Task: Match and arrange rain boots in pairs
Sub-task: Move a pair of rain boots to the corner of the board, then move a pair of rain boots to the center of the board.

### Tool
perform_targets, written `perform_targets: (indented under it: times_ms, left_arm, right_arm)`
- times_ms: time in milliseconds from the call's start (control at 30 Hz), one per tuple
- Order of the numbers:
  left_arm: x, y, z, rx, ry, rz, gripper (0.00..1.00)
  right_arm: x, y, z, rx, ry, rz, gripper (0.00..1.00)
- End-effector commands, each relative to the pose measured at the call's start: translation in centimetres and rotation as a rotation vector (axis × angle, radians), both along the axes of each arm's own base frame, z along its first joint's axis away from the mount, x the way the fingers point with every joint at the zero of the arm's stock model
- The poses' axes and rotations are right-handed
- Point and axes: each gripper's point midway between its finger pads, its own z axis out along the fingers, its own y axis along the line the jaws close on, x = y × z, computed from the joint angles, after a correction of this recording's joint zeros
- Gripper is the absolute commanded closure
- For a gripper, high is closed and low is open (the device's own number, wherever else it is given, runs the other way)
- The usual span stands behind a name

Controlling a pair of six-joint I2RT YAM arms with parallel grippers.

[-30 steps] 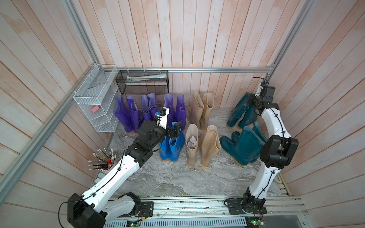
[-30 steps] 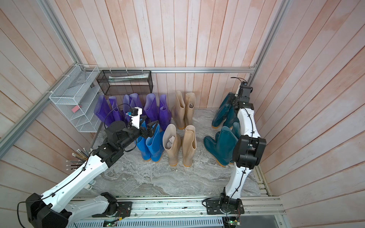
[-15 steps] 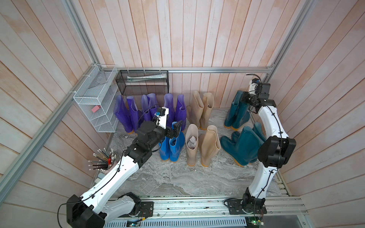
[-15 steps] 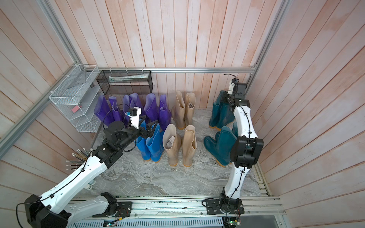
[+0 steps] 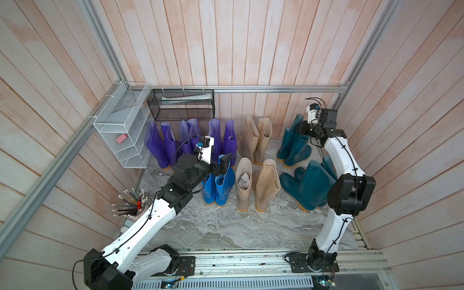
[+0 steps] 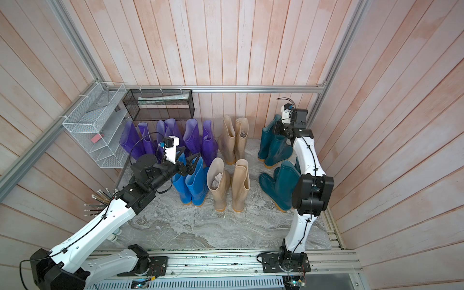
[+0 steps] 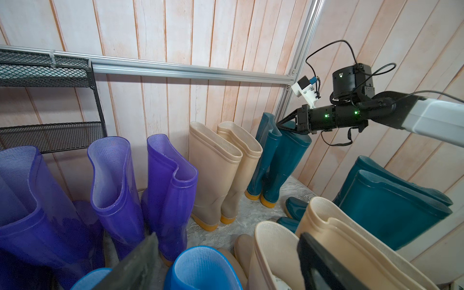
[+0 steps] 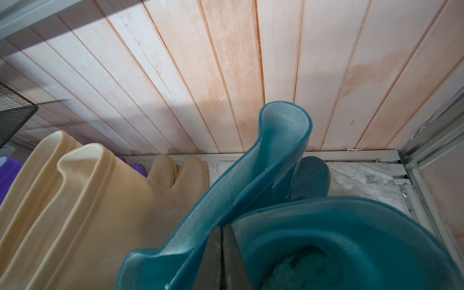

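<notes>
Rain boots stand on the marbled floor (image 5: 213,226). Several purple ones (image 5: 155,148) line the back wall, beside a beige pair (image 5: 253,140). In front stand a blue pair (image 5: 218,188) and another beige pair (image 5: 261,185). My left gripper (image 5: 222,165) hovers open over the blue boots' tops (image 7: 203,268), gripping nothing. A teal pair (image 5: 292,148) stands at the back right, and two more teal boots (image 5: 308,188) lean in front of it. My right gripper (image 8: 221,231) is shut, its tips wedged between that back pair's tops (image 7: 278,123).
A white wire shelf (image 5: 120,135) and a black mesh basket (image 5: 180,105) hang at the back left. A cup of pencils (image 5: 130,203) sits beside the left arm. The right wall and aluminium post (image 5: 351,75) lie close behind the right arm.
My right gripper has moved left, away from the corner. The back teal pair has gone from leaning right to standing upright. The left arm has barely moved.
</notes>
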Motion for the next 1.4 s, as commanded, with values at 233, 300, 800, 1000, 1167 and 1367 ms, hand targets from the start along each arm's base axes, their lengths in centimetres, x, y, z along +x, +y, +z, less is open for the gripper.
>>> perform_targets:
  times_ms: [233,300,800,1000,1167,1367]
  left_arm:
    - [-0.2,0.1,0.0,-0.006,-0.008,-0.009,0.11]
    - [-0.2,0.1,-0.1,-0.005,-0.006,-0.01,0.1]
    - [-0.8,0.4,0.7,-0.02,-0.025,-0.016,0.11]
    - [-1.0,0.4,0.9,-0.023,-0.029,-0.015,0.1]
    - [-1.0,0.4,0.8,-0.022,-0.028,-0.016,0.1]
    - [-0.9,0.6,0.7,-0.017,-0.029,-0.009,0.1]
  right_arm:
    - [0.0,-2.6,3.1,-0.085,-0.063,-0.186,0.57]
    - [-0.3,-3.0,3.6,-0.06,-0.08,-0.219,0.47]
    - [1.1,-3.5,1.6,0.097,-0.013,-0.305,0.34]
    - [2.0,-2.8,-1.2,0.091,0.054,-0.279,0.41]
    - [2.7,-3.3,-2.9,0.069,0.085,-0.295,0.38]
    - [3.7,-3.9,-4.1,0.025,0.111,-0.315,0.6]
